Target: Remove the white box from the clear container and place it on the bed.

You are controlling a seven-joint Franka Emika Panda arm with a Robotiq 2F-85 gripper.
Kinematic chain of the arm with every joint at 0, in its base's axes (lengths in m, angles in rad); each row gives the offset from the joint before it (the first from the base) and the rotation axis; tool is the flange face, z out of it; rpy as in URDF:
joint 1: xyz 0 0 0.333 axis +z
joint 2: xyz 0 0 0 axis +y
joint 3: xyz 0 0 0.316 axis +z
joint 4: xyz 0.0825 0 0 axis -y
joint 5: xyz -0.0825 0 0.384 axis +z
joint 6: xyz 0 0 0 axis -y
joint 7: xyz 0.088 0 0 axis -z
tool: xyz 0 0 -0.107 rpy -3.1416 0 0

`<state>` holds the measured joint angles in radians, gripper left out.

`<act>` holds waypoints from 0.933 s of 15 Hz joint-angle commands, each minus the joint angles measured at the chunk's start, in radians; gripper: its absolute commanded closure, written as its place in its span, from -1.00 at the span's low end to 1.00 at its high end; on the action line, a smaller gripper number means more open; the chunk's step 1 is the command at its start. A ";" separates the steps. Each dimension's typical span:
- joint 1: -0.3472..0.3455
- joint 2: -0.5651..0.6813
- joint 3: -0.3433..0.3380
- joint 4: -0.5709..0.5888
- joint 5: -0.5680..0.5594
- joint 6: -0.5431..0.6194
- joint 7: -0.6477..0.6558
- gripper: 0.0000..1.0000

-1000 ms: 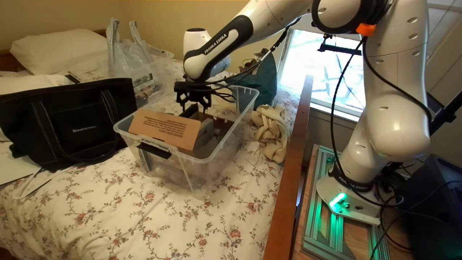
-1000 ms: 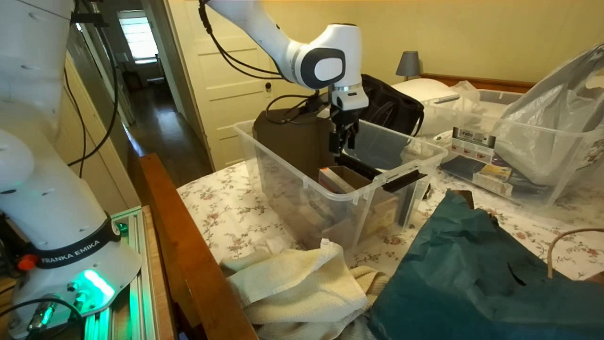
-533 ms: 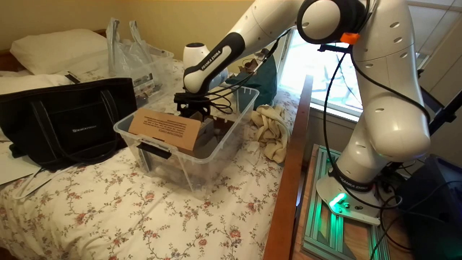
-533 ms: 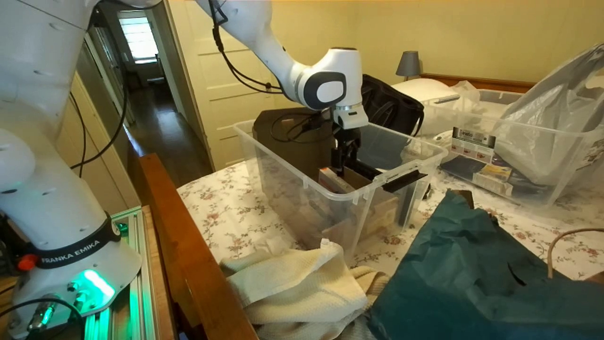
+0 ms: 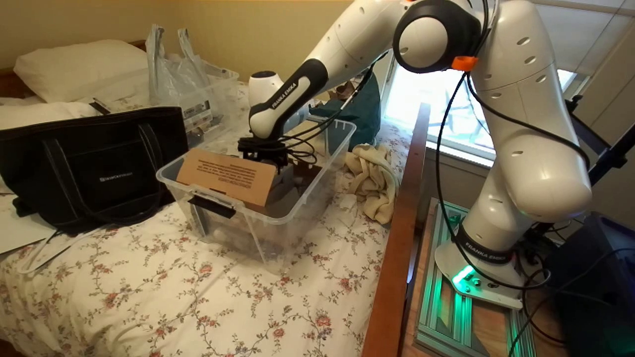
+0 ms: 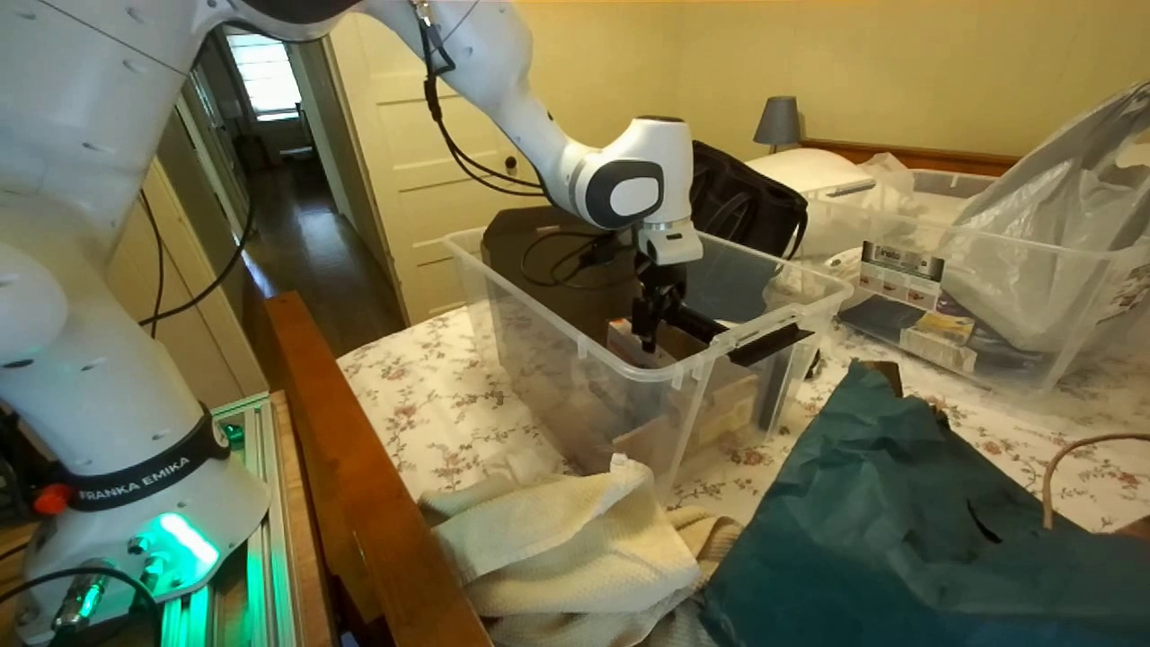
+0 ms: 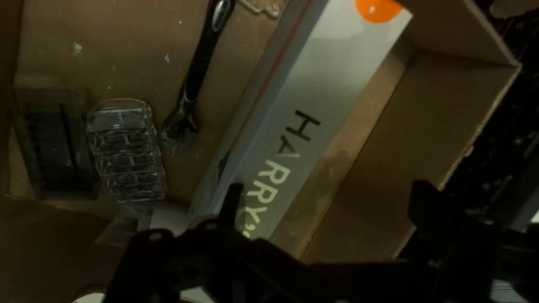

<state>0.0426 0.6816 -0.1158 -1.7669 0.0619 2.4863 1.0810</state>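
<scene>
Yellow walls (image 5: pixel 218 29) stand behind a flower-printed bed (image 5: pixel 149 297), which serves as the counter. In the wrist view the fingers (image 7: pixel 230 206) are spread apart and grip nothing; one overlaps the lettered end of the white box (image 7: pixel 313 107), though whether it touches I cannot tell. That box lies slantwise inside an open cardboard box (image 7: pixel 391 143), itself within the clear container (image 5: pixel 225 233), nearer the counter's edge with the wooden rail (image 5: pixel 399 238) than the edge with the headboard (image 6: pixel 907 155). As I judge it, only the reach is done: closing, lifting out and setting down on the bed are all left. Beside the white box lie a razor (image 7: pixel 197 73) and a clear blade pack (image 7: pixel 126 155), which might snag a fingertip; the cardboard walls and the container's rim must be cleared too. Beyond the container, a cream cloth (image 6: pixel 575 539) bunches near the railed edge and a green bag (image 6: pixel 907 521) sits towards that edge's corner by the window (image 5: pixel 409 94). Farther from the rail, a black bag (image 5: pixel 94 173) stands beside the container, and a second bin (image 5: pixel 227 94) with a plastic bag (image 6: pixel 1069 189) stands towards the headboard.
</scene>
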 commanded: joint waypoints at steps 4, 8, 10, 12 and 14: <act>0.008 0.029 -0.013 0.061 0.016 -0.077 0.006 -1.00; 0.012 0.003 -0.038 0.047 0.016 -0.049 0.057 -1.00; 0.010 0.001 -0.045 0.058 0.004 -0.085 0.050 -1.00; 0.009 0.016 -0.044 0.076 0.000 -0.121 0.043 -1.00; -0.005 0.024 -0.023 0.086 0.020 -0.149 0.020 -1.00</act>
<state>0.0428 0.6876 -0.1535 -1.7166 0.0618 2.3926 1.1155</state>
